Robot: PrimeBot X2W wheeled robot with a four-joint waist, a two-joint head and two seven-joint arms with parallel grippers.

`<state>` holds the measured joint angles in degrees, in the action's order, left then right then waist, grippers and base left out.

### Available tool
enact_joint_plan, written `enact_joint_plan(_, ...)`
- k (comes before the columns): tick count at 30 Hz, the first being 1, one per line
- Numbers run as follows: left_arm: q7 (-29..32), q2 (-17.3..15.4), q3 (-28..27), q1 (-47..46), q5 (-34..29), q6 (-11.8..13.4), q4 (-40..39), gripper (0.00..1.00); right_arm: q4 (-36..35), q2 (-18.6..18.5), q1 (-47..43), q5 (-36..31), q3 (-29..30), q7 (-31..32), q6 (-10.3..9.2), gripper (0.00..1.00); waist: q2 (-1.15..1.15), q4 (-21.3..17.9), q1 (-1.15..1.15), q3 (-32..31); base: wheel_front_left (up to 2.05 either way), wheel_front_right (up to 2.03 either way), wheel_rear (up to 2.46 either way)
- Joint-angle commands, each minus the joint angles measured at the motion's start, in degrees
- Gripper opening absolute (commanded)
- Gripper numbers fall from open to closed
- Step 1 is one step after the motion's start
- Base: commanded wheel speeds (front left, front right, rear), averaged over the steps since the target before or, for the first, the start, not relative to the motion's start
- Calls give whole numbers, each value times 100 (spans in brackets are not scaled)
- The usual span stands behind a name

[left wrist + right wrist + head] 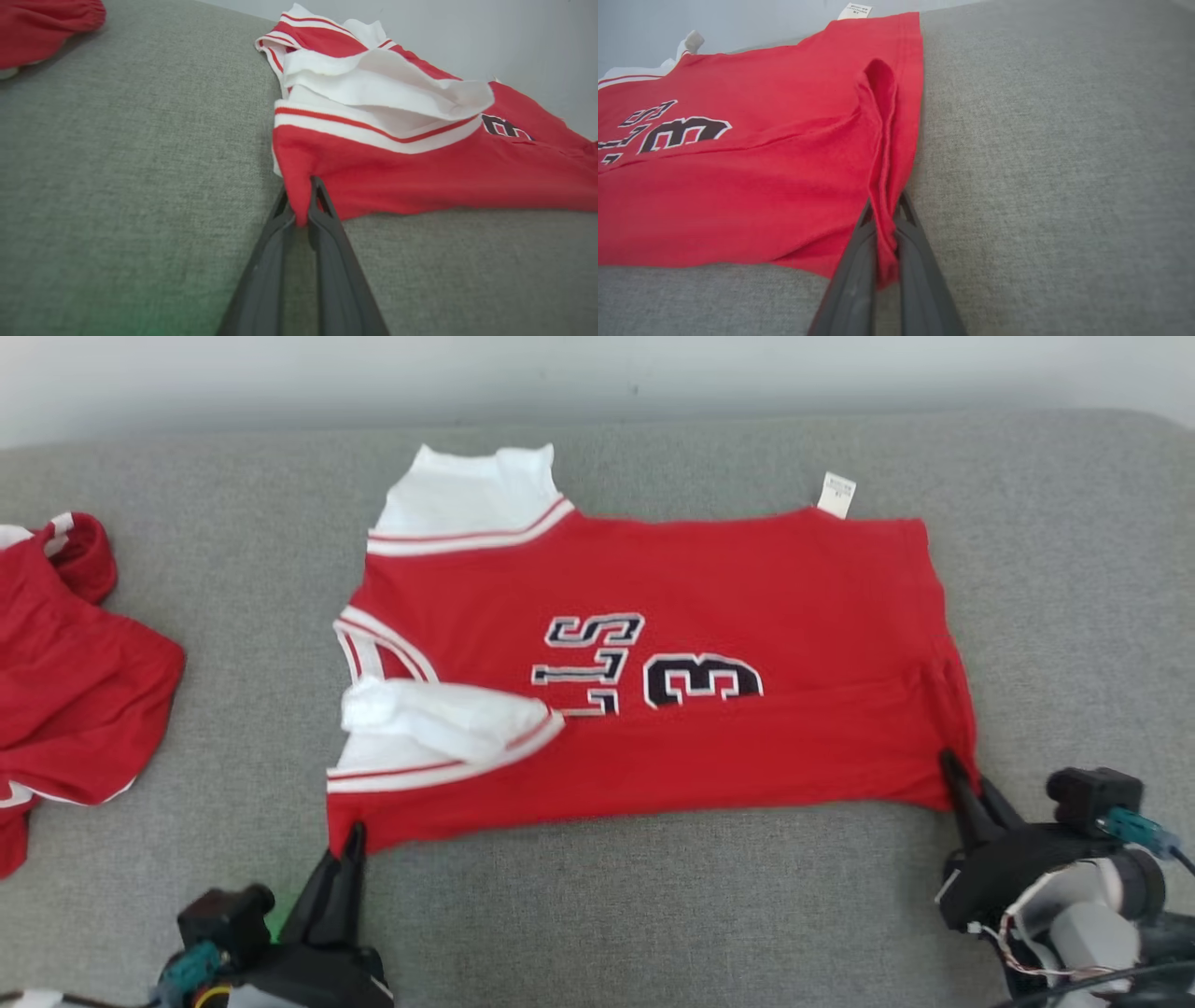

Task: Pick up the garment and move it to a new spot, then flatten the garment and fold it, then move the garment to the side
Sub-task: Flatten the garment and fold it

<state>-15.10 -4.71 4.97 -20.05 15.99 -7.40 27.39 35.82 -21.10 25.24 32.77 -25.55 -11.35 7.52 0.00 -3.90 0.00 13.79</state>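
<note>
Red garment (653,709) spread flat on the grey cushion (597,915), pinched at both near corners.

Its long axis runs left to right across the middle of the cushion; the neck and white-trimmed sleeves point left, the hem points right, so the dark number and letters lie sideways; the near white sleeve (439,719) is crumpled on top of the red cloth, the far one lies flat at the far left; a small white label (836,495) sticks out at the far right corner; the left gripper (353,840) has its fingers closed on the near left corner, red cloth nipped between the tips; the right gripper (952,770) is closed likewise on the near right corner, where the hem bunches into a ridge; a second red piece of clothing (75,663) lies well apart at the far left edge.
</note>
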Motion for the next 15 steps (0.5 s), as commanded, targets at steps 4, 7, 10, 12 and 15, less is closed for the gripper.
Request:
enact_joint_plan(4, -5, 16, -22, 582, 111, 6, -490, 0, -286, -223, -409, 161, 141, -24, -5, 0, 0, -52, 0, -315, 0, 0, 0)
enact_joint_plan(7, -5, 55, 31, 935, 96, 5, -795, 0, -584, -298, -679, 255, 183, 121, -5, 0, 0, -61, 0, -436, 0, 0, 0)
enact_joint_plan(10, -5, 76, -35, 1278, 177, 33, -1092, 0, -958, -433, -1003, 362, 215, 340, -5, 0, 0, -70, 0, -559, 0, 0, 0)
enact_joint_plan(12, -5, 102, -77, 1541, 263, 95, -1270, 0, -1213, -534, -1224, 413, 269, 528, -5, 0, 0, -75, 0, -626, 0, 0, 0)
enact_joint_plan(15, -5, 129, -81, 1896, 398, 166, -1515, 0, -1564, -649, -1574, 507, 356, 894, -6, 0, 0, -78, 0, -692, 0, 0, 0)
